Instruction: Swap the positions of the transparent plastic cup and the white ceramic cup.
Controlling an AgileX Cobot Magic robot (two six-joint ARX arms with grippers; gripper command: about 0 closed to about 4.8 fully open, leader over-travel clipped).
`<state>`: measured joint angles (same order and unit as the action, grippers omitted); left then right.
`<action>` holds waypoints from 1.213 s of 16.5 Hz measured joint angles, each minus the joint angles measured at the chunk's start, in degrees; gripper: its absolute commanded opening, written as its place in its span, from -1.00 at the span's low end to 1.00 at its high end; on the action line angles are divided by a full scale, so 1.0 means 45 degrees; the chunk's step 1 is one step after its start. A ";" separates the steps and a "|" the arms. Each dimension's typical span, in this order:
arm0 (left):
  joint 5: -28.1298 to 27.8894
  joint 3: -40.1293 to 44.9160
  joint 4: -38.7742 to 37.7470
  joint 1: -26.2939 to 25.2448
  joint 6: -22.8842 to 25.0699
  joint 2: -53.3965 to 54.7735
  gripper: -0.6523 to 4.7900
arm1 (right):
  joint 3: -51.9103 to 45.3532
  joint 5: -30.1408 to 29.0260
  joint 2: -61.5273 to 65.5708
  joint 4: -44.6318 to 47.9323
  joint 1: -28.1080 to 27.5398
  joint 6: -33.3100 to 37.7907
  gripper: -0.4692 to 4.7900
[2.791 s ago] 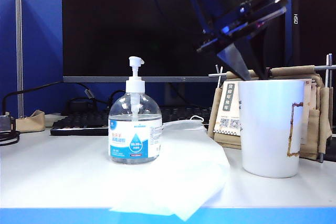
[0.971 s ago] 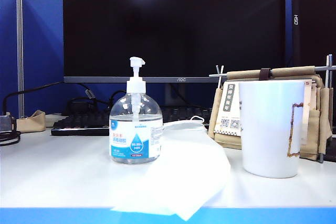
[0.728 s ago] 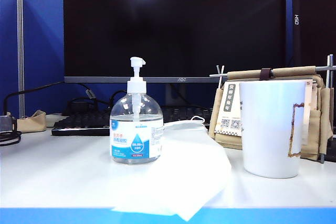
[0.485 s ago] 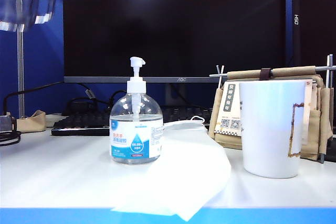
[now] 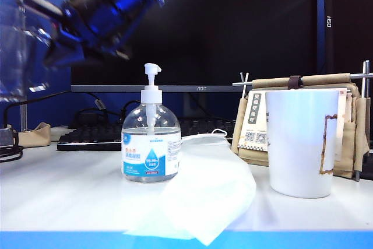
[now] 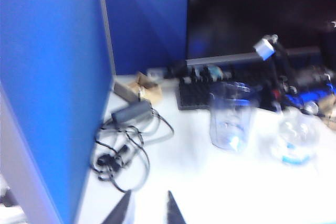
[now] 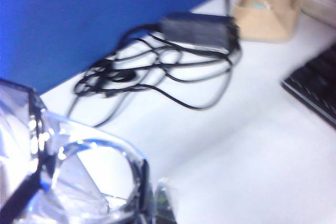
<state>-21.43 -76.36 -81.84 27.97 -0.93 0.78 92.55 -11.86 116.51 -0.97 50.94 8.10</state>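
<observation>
Up close, the right gripper [image 5: 52,51] is clamped shut on the handle of the transparent plastic cup [image 7: 79,182], carrying it off the table [image 5: 58,196] (blurred in the exterior view). Below and beyond this gripper lie tangled black cables [image 7: 152,72], with a blue partition [image 7: 79,14] behind. The left gripper [image 6: 148,214] hangs slightly parted and empty, the held cup ahead of it. Well away from the right gripper stand the sanitizer bottle [image 5: 150,144], then a white tissue [image 5: 204,196], and farthest off the white ceramic cup [image 5: 302,144], upright on the table.
</observation>
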 measured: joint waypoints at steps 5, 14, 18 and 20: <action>0.1287 0.0199 0.0000 -0.1520 0.0452 0.0000 -0.47 | -0.0005 -0.0549 0.0981 -0.0092 -0.0505 0.0981 -0.83; 0.1622 0.0194 0.0000 -0.1559 0.0544 0.0000 -0.47 | 0.0049 0.0121 0.1715 -0.0525 -0.0248 0.0996 -0.83; 0.1676 0.0194 0.0000 -0.1559 0.0675 0.0000 -0.47 | 0.0049 0.0495 0.1734 -0.0641 -0.0238 0.0850 -0.83; 0.1676 0.0194 0.0000 -0.1559 0.0690 0.0000 -0.47 | 0.0058 0.0636 0.1885 -0.0675 -0.0219 0.0845 -0.83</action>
<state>-13.89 -75.48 -81.84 20.95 2.17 0.78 92.82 -8.99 124.99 -4.01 49.95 11.90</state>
